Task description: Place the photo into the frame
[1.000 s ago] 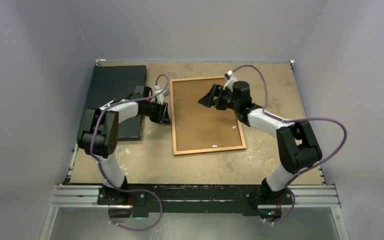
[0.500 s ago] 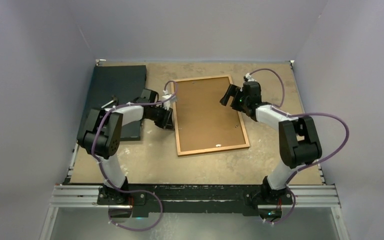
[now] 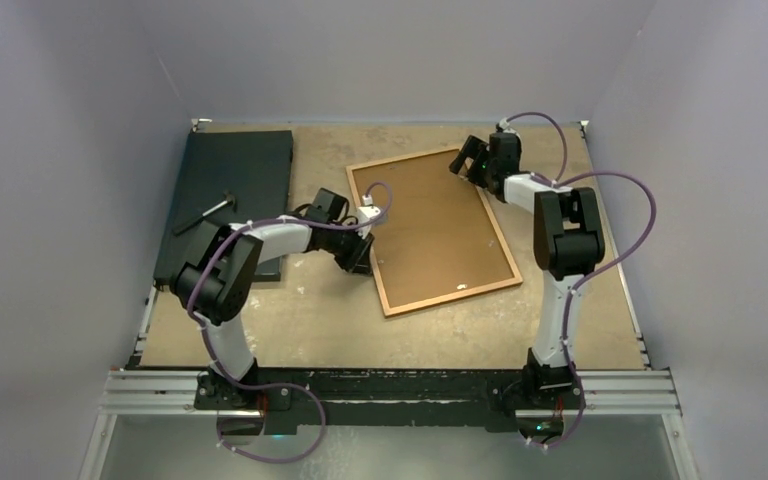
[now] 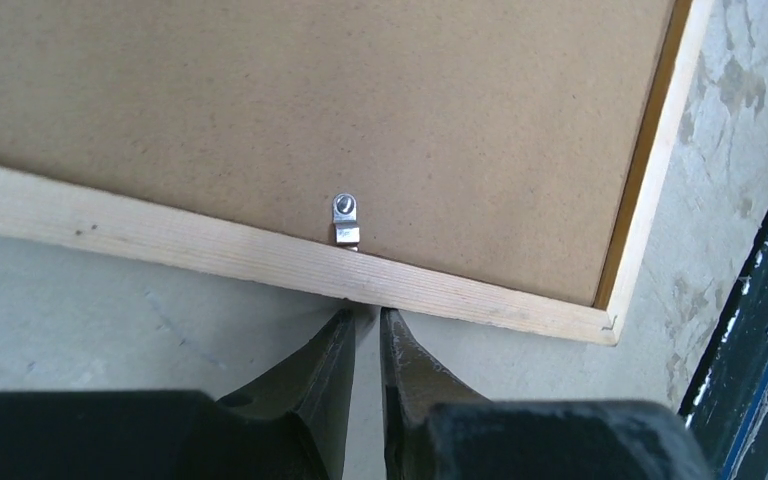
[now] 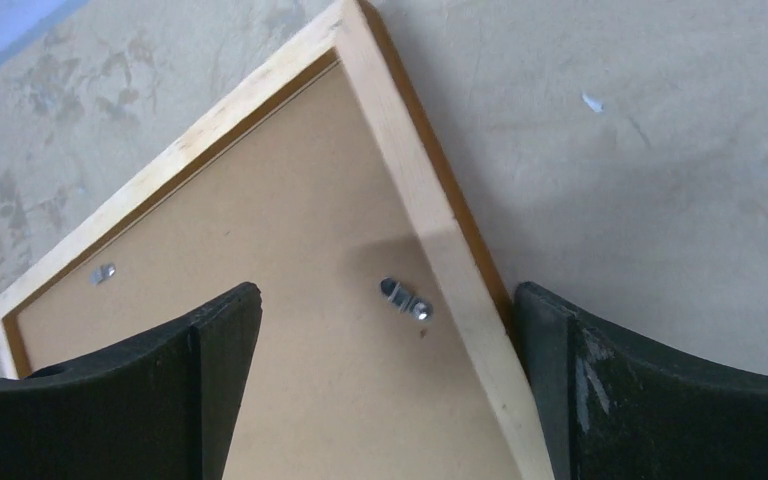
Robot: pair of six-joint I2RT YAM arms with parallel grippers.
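The frame lies back-up and skewed on the table, its brown backing board facing up, so the photo can't be seen in any view. The left gripper is down at the frame's left rail by a small metal clip, jaws pinched to a thin slit with nothing visible between them. The right gripper hangs over the far right corner, jaws spread wide — whether it touches the wood, can't tell.
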